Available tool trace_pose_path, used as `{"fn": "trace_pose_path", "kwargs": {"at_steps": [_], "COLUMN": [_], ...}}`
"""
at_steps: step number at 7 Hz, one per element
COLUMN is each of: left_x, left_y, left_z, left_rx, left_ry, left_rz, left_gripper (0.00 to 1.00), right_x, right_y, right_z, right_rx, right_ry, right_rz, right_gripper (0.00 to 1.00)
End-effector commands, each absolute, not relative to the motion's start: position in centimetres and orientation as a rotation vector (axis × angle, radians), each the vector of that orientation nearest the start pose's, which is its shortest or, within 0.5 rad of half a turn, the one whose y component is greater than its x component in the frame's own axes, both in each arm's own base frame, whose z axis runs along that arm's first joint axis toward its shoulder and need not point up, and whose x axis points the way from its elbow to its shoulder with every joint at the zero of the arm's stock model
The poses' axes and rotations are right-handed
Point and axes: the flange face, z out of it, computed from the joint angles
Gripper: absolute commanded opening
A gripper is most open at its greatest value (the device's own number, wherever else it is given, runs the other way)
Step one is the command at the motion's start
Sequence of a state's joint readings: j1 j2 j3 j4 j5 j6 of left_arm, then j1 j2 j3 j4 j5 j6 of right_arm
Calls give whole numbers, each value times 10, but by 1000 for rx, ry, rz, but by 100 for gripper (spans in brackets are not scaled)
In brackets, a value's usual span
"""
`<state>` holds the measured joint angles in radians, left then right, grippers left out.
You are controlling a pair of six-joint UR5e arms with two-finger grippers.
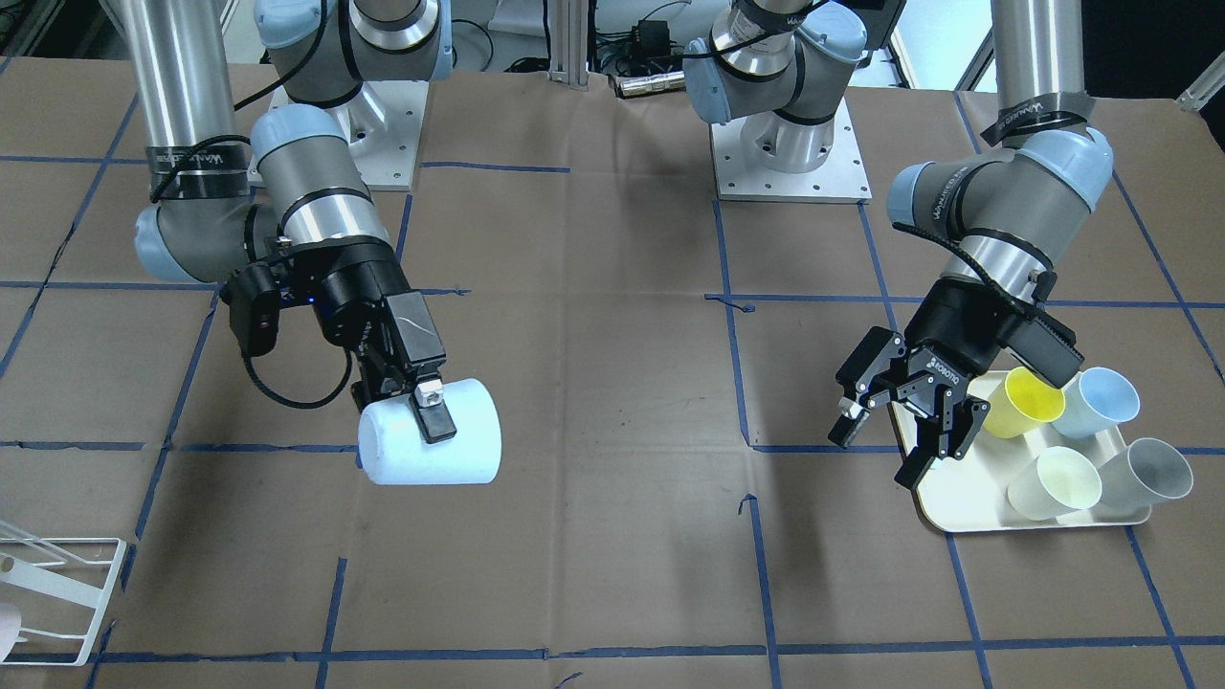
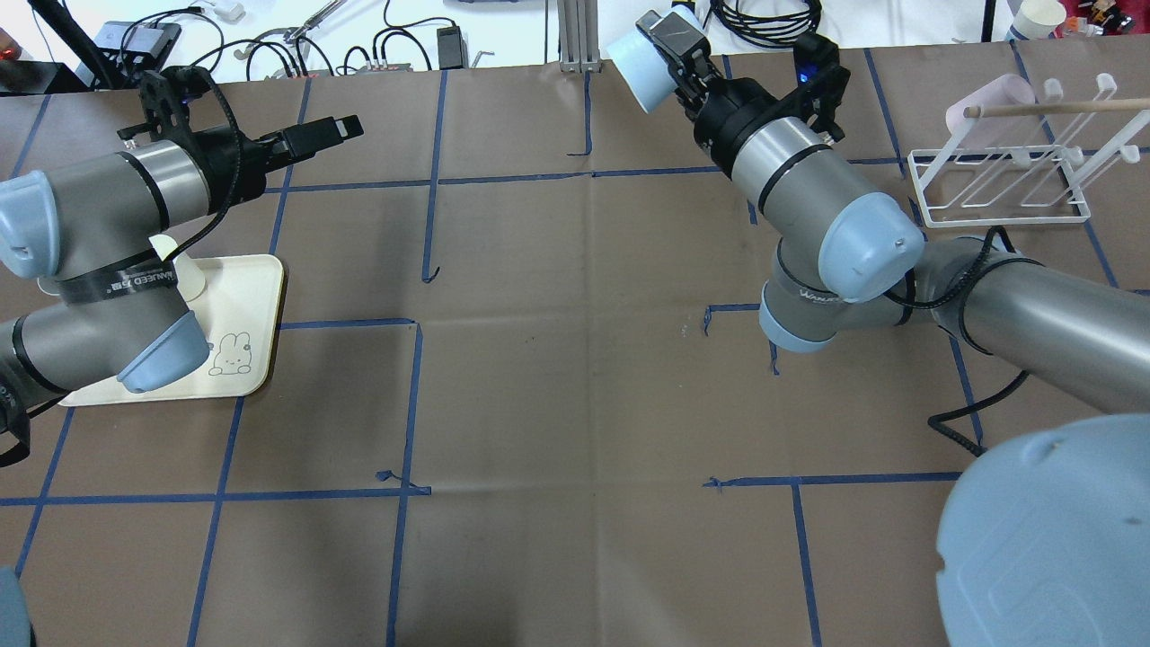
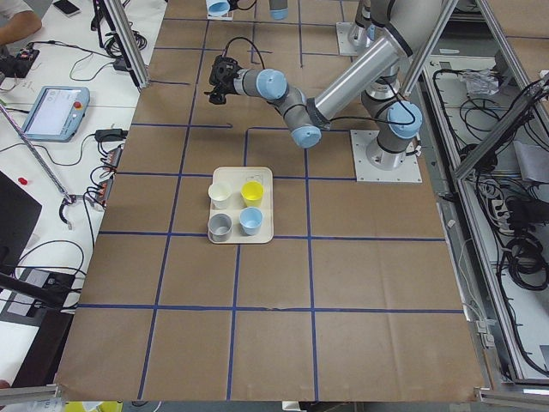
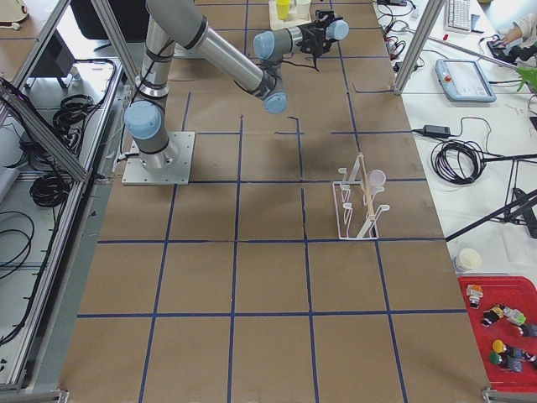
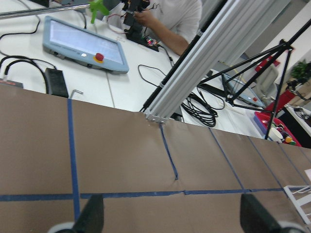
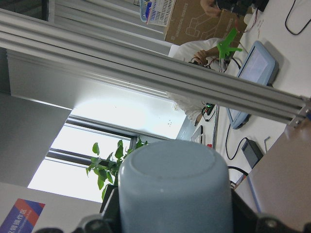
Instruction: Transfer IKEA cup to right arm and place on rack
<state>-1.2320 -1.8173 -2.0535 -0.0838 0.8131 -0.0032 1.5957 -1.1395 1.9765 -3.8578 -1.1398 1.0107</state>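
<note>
My right gripper [image 1: 431, 421] is shut on the pale blue IKEA cup [image 1: 431, 448], which it holds on its side above the table with one finger across the outer wall. In the overhead view the cup [image 2: 633, 63] hangs at the table's far edge, left of the white wire rack [image 2: 997, 189]. The lower middle of the right wrist view is filled by the cup's base [image 6: 172, 189]. The rack [image 1: 57, 593] also shows at the front-facing view's bottom left. My left gripper [image 1: 876, 450] stands open and empty beside the cream tray [image 1: 957, 502]; its fingertips [image 5: 90, 218] frame bare table.
The tray holds a yellow cup [image 1: 1029, 402], a blue cup [image 1: 1101, 402], a cream cup [image 1: 1053, 483] and a grey cup [image 1: 1144, 474]. A pink cup [image 2: 993, 99] hangs on the rack. An aluminium post [image 2: 570, 36] stands at the far edge near the held cup.
</note>
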Motion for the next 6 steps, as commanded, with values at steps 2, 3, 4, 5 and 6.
{"fn": "trace_pose_path", "kwargs": {"at_steps": [2, 3, 4, 5, 6], "left_x": [-63, -68, -72, -78, -83], "left_y": [-576, -582, -582, -577, -576], "left_z": [352, 364, 371, 378, 393], "left_rx": [116, 138, 161, 170, 174], "left_ry": [-2633, -2689, -2762, -2827, -2868], "left_rz": [888, 810, 719, 622, 553], "left_gripper": [99, 99, 99, 99, 99], "right_x": [84, 44, 5, -41, -85], "right_y": [-541, -542, -538, -533, -527], "right_z": [330, 328, 323, 324, 322], "right_rx": [153, 69, -22, -101, -145], "right_ry": [2044, 2052, 2090, 2113, 2141], "right_rz": [-1597, -1617, -1677, -1746, -1808], "right_gripper": [40, 40, 40, 40, 40]}}
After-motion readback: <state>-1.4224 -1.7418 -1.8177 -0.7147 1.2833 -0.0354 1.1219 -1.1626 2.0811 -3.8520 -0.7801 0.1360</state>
